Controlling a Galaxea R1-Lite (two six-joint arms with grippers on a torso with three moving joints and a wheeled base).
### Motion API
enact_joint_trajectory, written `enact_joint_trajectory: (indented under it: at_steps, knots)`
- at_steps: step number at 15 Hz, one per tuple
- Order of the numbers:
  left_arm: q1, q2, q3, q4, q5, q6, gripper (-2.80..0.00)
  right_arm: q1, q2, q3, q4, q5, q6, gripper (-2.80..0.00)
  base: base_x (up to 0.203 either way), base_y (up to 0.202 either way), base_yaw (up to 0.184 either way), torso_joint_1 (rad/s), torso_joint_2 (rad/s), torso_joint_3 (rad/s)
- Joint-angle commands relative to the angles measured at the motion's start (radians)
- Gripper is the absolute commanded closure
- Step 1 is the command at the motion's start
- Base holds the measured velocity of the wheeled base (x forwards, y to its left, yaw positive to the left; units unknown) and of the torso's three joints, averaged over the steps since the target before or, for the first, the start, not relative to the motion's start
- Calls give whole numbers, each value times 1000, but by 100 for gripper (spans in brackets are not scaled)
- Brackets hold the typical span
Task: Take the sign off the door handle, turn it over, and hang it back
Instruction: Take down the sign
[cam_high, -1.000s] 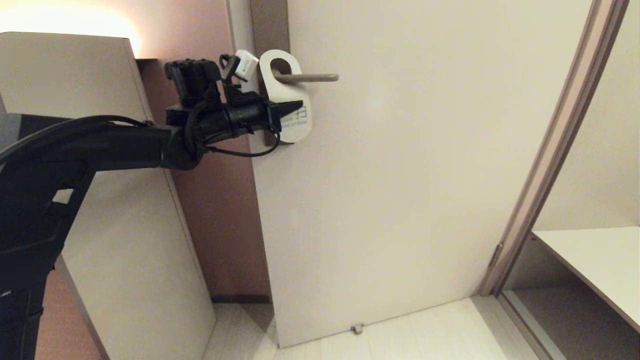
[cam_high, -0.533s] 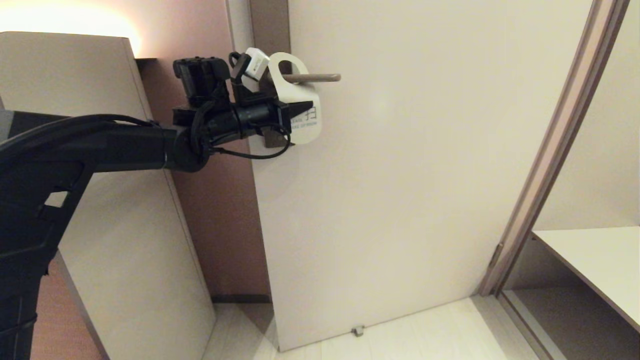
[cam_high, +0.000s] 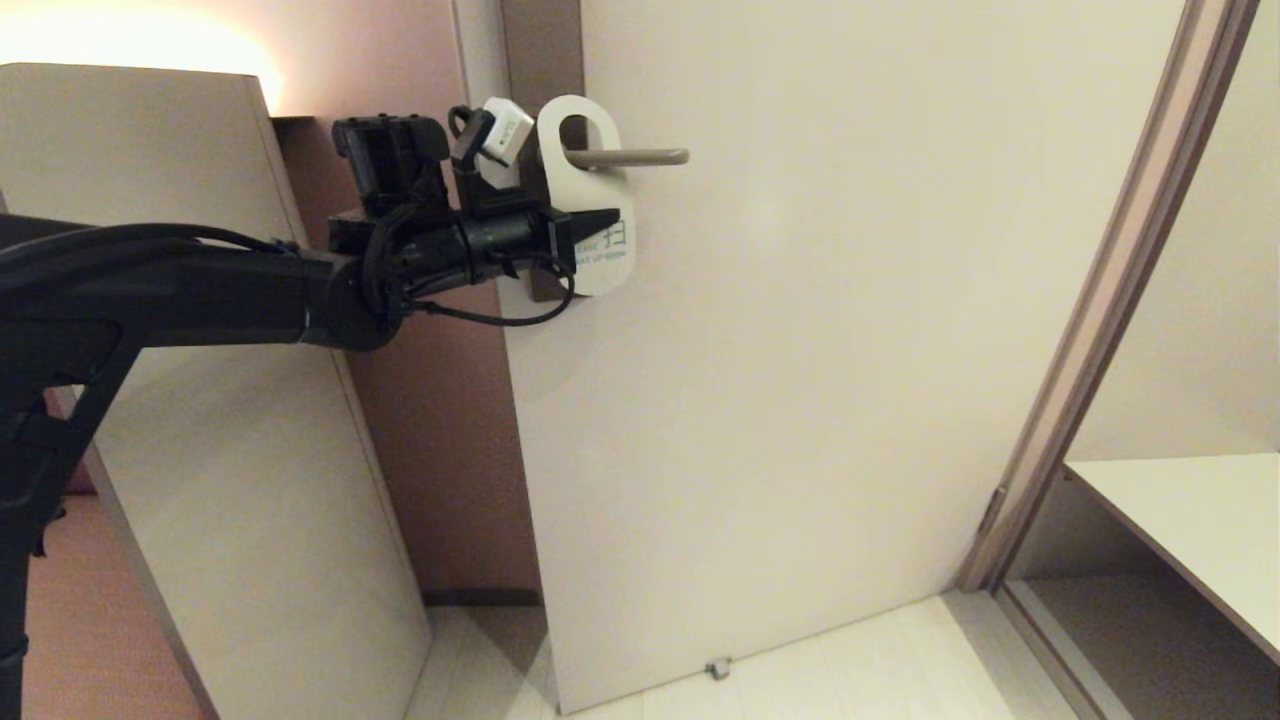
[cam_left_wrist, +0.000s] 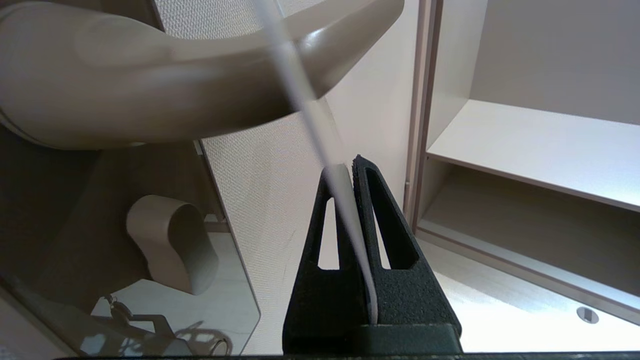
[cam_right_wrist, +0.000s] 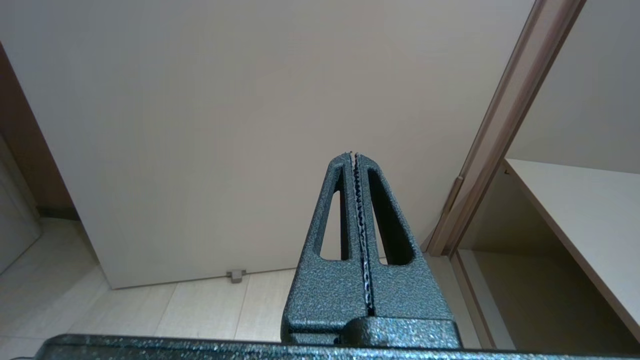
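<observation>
A white door-hanger sign (cam_high: 592, 190) with dark print has its loop round the beige lever handle (cam_high: 640, 157) of the pale door (cam_high: 800, 350). My left gripper (cam_high: 612, 217) reaches in from the left and is shut on the sign's lower half. In the left wrist view the sign (cam_left_wrist: 320, 125) shows edge-on, pinched between the black fingers (cam_left_wrist: 385, 250), and runs up across the handle (cam_left_wrist: 150, 95). My right gripper (cam_right_wrist: 353, 155) is shut and empty, held low facing the door; it is out of the head view.
A beige cabinet (cam_high: 200, 400) stands left of the door, under my left arm. The door frame (cam_high: 1100, 300) and a low shelf (cam_high: 1190, 520) are on the right. A lock knob (cam_left_wrist: 172, 242) sits under the handle. A door stop (cam_high: 716, 668) is on the floor.
My left gripper carried the sign rightward along the handle, tilting it, then drew back slightly left. The sign now hangs straighter with its loop a little higher on the handle.
</observation>
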Motion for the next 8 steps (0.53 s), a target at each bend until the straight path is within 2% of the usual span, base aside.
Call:
enact_joint_trajectory:
  at_steps: [1,8]
  knots:
    - [0,-20,3,-4,3,0,0,0,1,0,0,0,-1,0,0,0,0,0,0,0]
    - [-3,-34,12,-4,3,6,0,0,1,0,0,0,-1,0,0,0,0,0,0,0]
